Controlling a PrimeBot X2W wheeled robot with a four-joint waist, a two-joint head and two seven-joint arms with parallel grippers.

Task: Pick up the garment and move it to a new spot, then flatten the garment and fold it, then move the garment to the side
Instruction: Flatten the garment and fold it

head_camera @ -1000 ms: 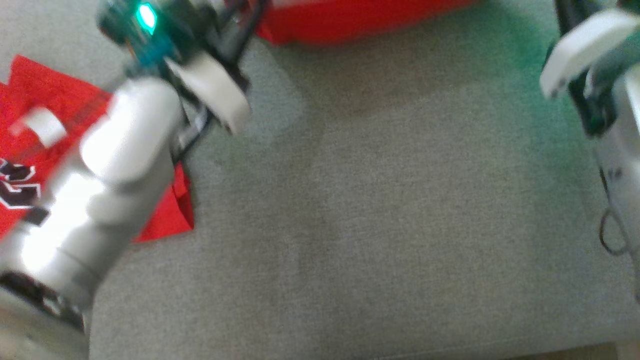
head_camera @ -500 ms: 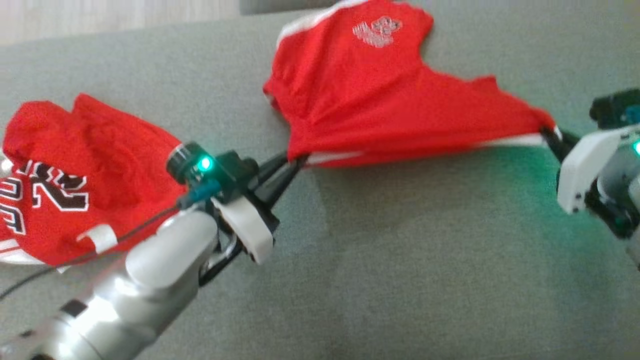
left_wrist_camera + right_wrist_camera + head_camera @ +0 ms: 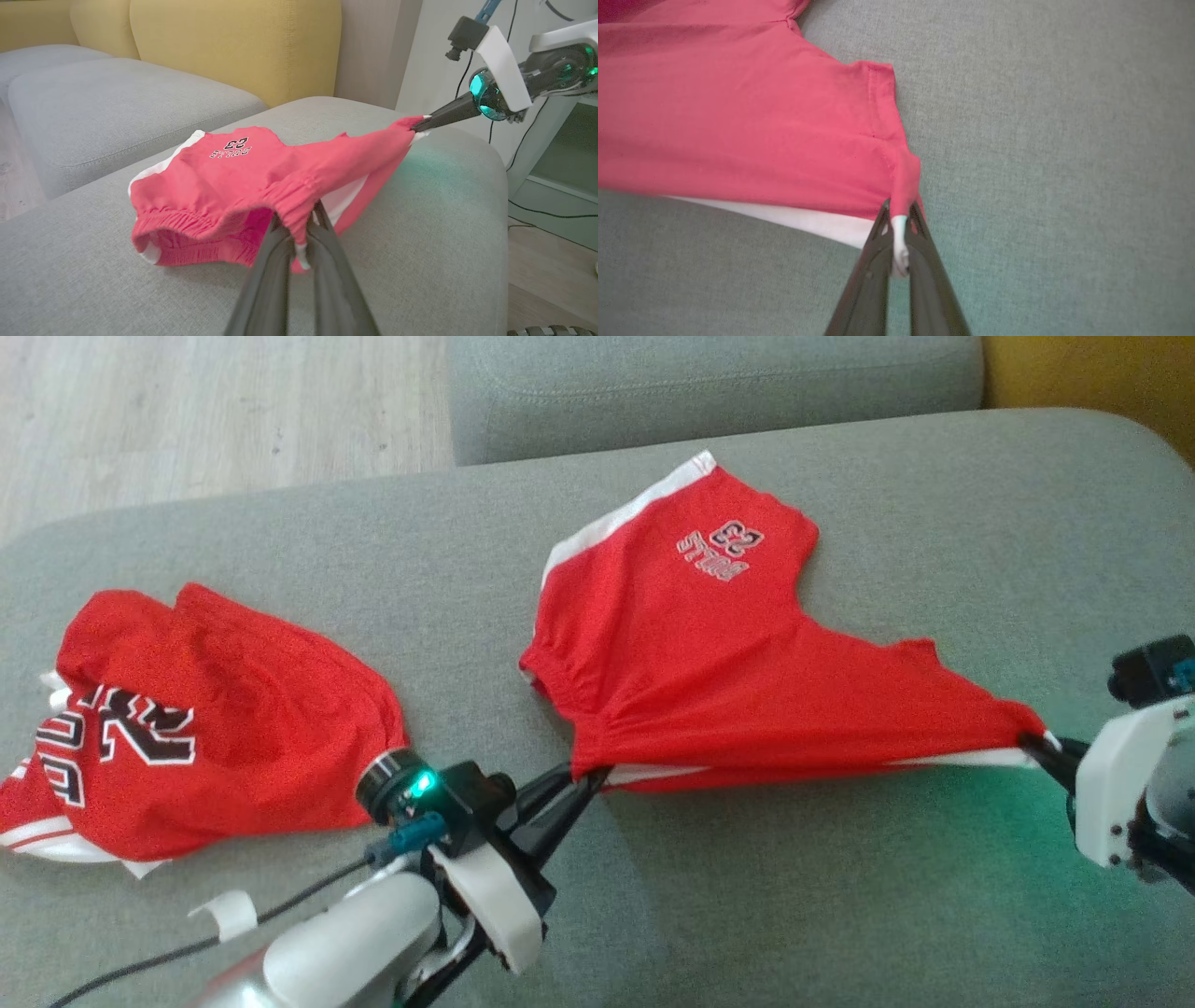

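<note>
Item: red shorts (image 3: 709, 653), "23" print, stretched taut over grey sofa cushion (image 3: 747, 896); far leg apparently resting on it. Grip: left hand (image 3: 586, 777) clamped on elastic waistband; right hand (image 3: 1033, 745) clamped on white-trimmed hem corner. Nearby, apart: crumpled red jersey (image 3: 215, 719).

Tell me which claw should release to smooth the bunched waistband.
Left, probably: the left claw pinches the shorts at the gathered waistband, beside the bunching, while the right claw holds the far leg hem.
</note>
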